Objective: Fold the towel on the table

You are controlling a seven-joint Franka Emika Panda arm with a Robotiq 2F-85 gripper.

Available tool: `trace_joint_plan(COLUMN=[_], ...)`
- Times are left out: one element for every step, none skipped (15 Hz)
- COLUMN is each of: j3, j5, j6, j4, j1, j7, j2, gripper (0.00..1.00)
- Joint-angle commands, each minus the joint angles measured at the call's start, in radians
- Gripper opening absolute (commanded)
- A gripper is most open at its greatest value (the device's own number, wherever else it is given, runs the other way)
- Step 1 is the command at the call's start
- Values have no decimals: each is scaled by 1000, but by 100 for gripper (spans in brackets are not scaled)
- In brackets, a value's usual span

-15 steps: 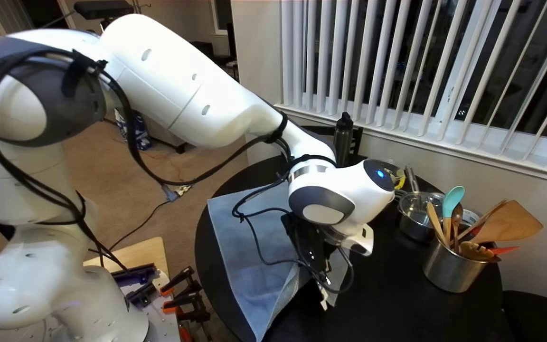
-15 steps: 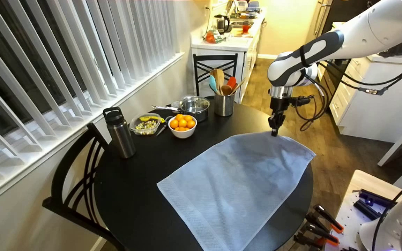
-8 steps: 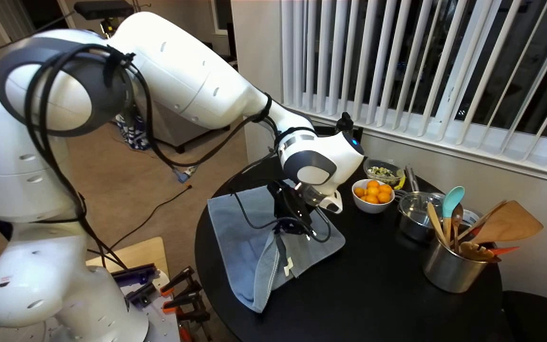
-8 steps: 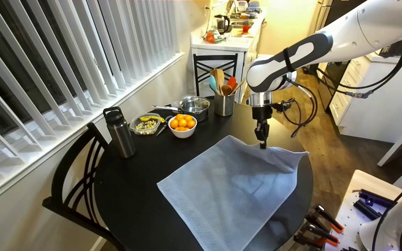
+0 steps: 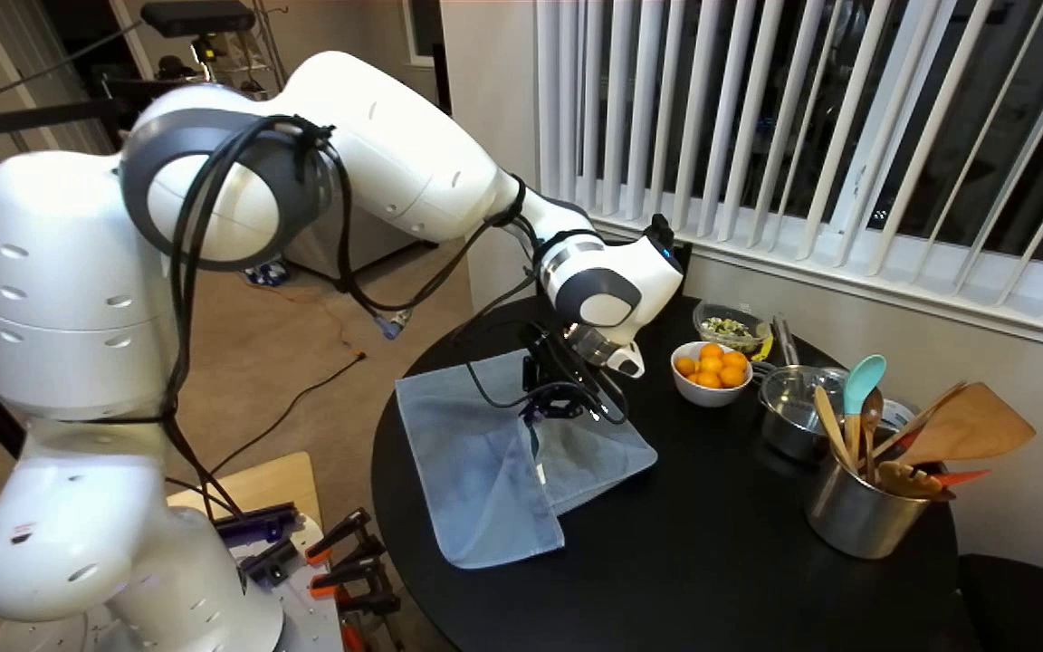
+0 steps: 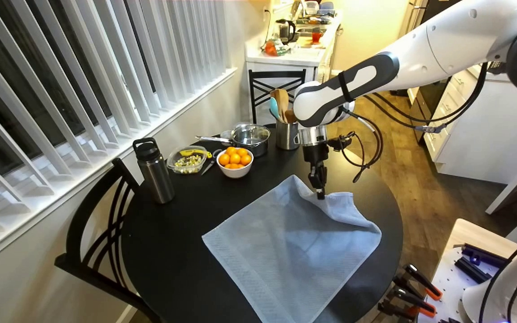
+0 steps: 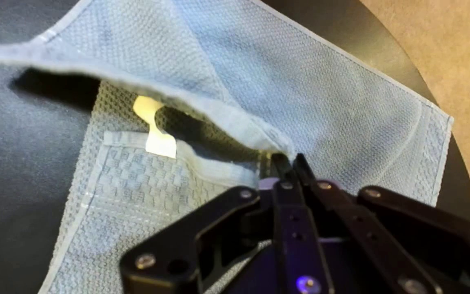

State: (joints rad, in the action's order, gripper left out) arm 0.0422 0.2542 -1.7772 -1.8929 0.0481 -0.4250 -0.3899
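The pale grey-blue towel [image 6: 281, 251] lies on the round black table [image 6: 173, 260], flat over most of its area. Its edge is lifted and curled over itself at my gripper [image 6: 320, 194]. In the wrist view the fingertips of my gripper [image 7: 290, 159] are closed on that raised edge of the towel [image 7: 316, 98]. A loose corner hangs off to the upper left there, with a dark gap beneath it. The white tag [image 7: 160, 141] shows in that gap, on the towel's lower part. In an exterior view my gripper [image 5: 535, 435] partly covers the towel [image 5: 476, 462].
A white bowl of oranges [image 6: 234, 166], a clear food container [image 6: 189, 160], a pot [image 6: 251, 139] and a steel utensil holder [image 6: 287, 134] stand along the far side. A steel bottle [image 6: 154, 172] stands near the chair [image 6: 106, 233]. Clamps [image 5: 354, 561] sit by the robot base.
My gripper has moved inward across the table, drawing the held towel edge back over the towel. A towel corner has swung in from the table's edge. The orange bowl has come into view.
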Motion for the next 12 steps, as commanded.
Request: trace_joint_plan(j3=[10, 9, 9, 9, 9, 9, 9, 9, 9, 9, 24, 35], j5=[-3, -3, -3, -3, -3, -3, -3, -3, -3, -3, 8, 19], j6=[0, 0, 0, 0, 0, 0, 0, 0, 0, 0, -19, -43], j4=[3, 3, 3, 3, 3, 3, 3, 3, 3, 3, 8, 11], j1=[9, 9, 10, 10, 10, 10, 10, 10, 10, 10, -12, -30], j7=[3, 3, 3, 3, 3, 3, 3, 3, 3, 3, 33, 64], j2=[-6, -6, -6, -6, -5, -5, -6, -5, -5, -5, -5, -6], gripper=[3, 3, 3, 3, 3, 3, 3, 3, 3, 2, 2, 2])
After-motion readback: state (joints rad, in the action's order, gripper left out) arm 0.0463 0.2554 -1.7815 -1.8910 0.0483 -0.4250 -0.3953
